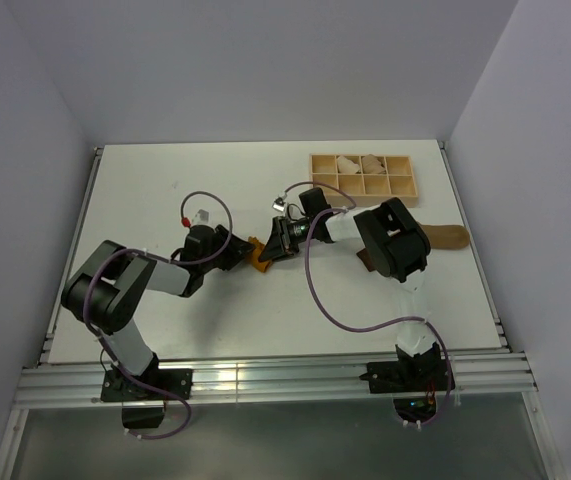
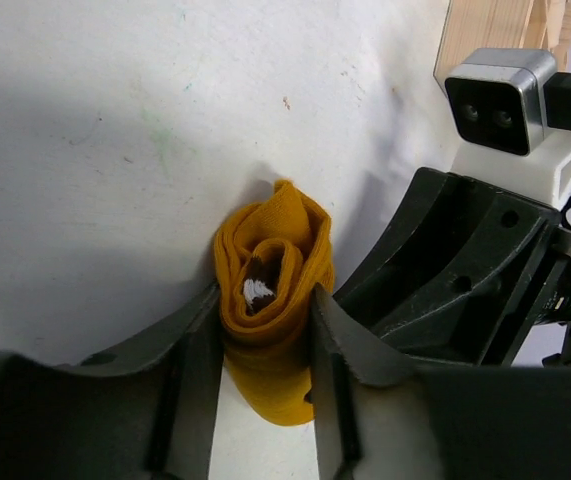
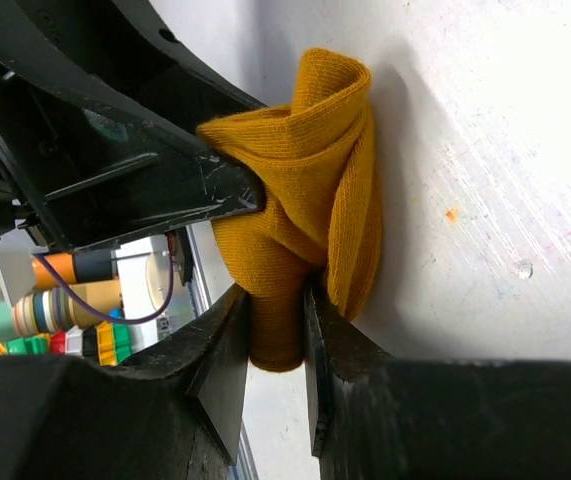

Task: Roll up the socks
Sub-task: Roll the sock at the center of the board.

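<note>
With your left end effector (image 2: pixel 263 305) clamped on the sides of the rolled mustard sock (image 2: pixel 287 215) and your right end effector (image 3: pixel 276 300) pinching its loose fold, near the middle of the surface (image 1: pixel 165 180), pulling them apart or letting go unevenly could unwind the roll.

The mustard-orange sock (image 2: pixel 270 300) is wound into a tight roll near the middle of the table (image 1: pixel 155 190), with brown and white cuff showing at the spiral's core. The tan-brown sock (image 1: pixel 447 237) lies flat at the right, partly hidden.
</note>
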Robot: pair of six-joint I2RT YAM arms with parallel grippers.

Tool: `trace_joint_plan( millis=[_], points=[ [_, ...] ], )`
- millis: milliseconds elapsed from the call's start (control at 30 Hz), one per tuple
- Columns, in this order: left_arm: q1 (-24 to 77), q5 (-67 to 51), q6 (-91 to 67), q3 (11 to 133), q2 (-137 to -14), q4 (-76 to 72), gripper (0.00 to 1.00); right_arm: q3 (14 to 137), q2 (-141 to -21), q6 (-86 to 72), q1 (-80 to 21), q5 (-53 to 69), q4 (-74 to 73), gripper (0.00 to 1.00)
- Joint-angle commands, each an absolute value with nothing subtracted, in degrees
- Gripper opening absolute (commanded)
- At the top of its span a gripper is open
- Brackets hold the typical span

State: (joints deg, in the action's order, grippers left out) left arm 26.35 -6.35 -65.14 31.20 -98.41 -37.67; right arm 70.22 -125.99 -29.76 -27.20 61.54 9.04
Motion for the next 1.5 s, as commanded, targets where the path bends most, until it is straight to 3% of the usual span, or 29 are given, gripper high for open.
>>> trace_joint_plan(
  millis=[0, 167, 367, 567, 767, 1133, 1467],
  points=[
    [27.2, -5.5, -63.8, 32.5, -99.6, -34.8, 0.38, 69.3, -127.7, -27.3, -27.6, 55.9, 2.3, 0.15],
    [27.2, -4.8, -62.2, 33.8, -99.1, -30.9, 0.16, 67.9, -122.2, -22.6, -27.6, 49.1, 0.4, 0.26],
    [27.2, -4.0, -60.1, 37.1, -98.2, -24.4, 0.01, 65.3, -110.9, -16.8, -27.9, 33.9, -3.2, 0.50],
    [27.3, -3.6, -58.9, 40.2, -97.3, -17.0, 0.01, 59.4, -98.7, -9.1, -30.9, 18.8, -2.6, 0.56],
    [27.3, -3.6, -58.4, 42.5, -96.7, -11.5, 0.00, 56.3, -92.5, 1.0, -41.4, 1.7, 2.9, 0.60],
    [27.3, -2.5, -58.5, 45.4, -94.9, -4.7, 0.00, 59.0, -98.0, 10.5, -53.8, -14.4, 6.9, 0.65],
    [27.3, -3.3, -58.9, 46.5, -94.8, -3.4, 0.00, 58.0, -103.4, 12.3, -58.6, -17.5, 12.7, 0.67]
  ],
)
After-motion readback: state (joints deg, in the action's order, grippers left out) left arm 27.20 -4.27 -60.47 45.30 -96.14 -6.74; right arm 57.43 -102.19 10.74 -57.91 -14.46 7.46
